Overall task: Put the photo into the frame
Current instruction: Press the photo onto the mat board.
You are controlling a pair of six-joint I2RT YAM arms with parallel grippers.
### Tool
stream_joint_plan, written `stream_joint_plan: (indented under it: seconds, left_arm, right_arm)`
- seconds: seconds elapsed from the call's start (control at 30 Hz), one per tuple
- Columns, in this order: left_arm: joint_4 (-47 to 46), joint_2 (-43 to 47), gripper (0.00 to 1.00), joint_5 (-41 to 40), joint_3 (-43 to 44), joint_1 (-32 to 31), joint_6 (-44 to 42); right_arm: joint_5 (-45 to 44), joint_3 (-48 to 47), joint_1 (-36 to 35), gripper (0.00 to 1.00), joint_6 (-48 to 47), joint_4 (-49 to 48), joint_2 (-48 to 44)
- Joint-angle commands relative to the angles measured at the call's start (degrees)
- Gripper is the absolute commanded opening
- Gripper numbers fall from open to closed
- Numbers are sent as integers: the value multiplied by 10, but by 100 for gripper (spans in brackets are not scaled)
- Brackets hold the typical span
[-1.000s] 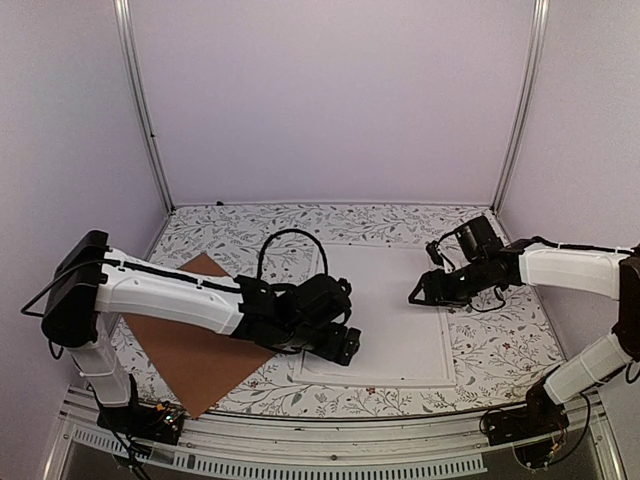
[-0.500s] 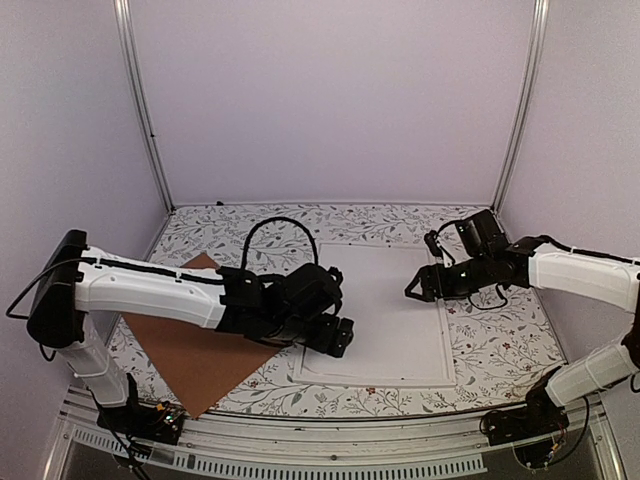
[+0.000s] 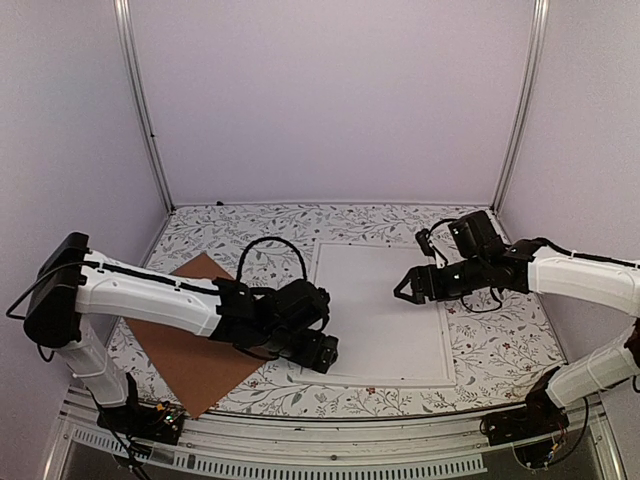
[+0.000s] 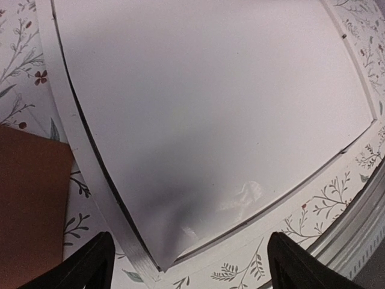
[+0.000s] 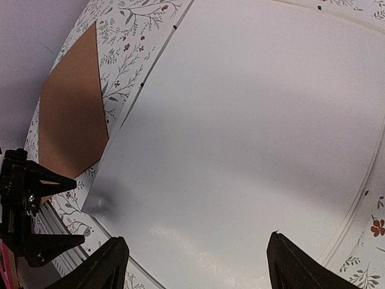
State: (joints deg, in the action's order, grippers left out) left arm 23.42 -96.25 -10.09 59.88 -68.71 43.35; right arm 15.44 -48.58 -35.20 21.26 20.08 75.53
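The white frame (image 3: 375, 381) lies flat at the table's middle right, its rim also in the left wrist view (image 4: 90, 180). A plain white sheet (image 3: 385, 310) fills its recess. The sheet's near-left corner (image 4: 162, 262) curls up slightly off the rim. The photo's picture side is hidden. My left gripper (image 3: 325, 355) hovers open over that corner, and its fingers (image 4: 90, 262) hold nothing. My right gripper (image 3: 408, 288) hangs open above the sheet's (image 5: 252, 132) right half, also holding nothing.
A brown backing board (image 3: 185, 350) lies on the floral tablecloth left of the frame, partly under my left arm. It also shows in the right wrist view (image 5: 72, 114). The table's near edge rail (image 3: 300, 440) runs just below the frame.
My left gripper has slid toward the frame's near-left corner. My right gripper has moved left over the frame and its jaws have spread wider.
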Motion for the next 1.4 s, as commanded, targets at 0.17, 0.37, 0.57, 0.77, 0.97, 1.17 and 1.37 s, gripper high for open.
stream_joint_plan:
  seconds: [0.17, 0.37, 0.57, 0.77, 0.97, 1.17, 1.37]
  left_arm:
    - [-13, -42, 86, 31, 31, 5, -2]
    - [-16, -41, 86, 24, 34, 2, 2]
    - [-5, -45, 86, 3, 44, -11, 3]
    - [2, -64, 86, -2, 54, -21, -3]
    - [5, -82, 86, 0, 59, -22, -5]
    - [5, -107, 86, 6, 57, -22, -1]
    - [-3, -114, 86, 12, 47, -25, 6]
  right_arm:
    - [0, 0, -5, 83, 9, -17, 23]
    - [4, 11, -5, 84, 14, -25, 28]
    - [3, 12, -4, 84, 15, -25, 31]
    - [-3, 14, -5, 84, 12, -24, 34]
    - [-4, 15, -5, 84, 13, -23, 39]
    - [-5, 16, -5, 84, 12, -23, 38]
    - [-6, 21, -5, 84, 15, -26, 39]
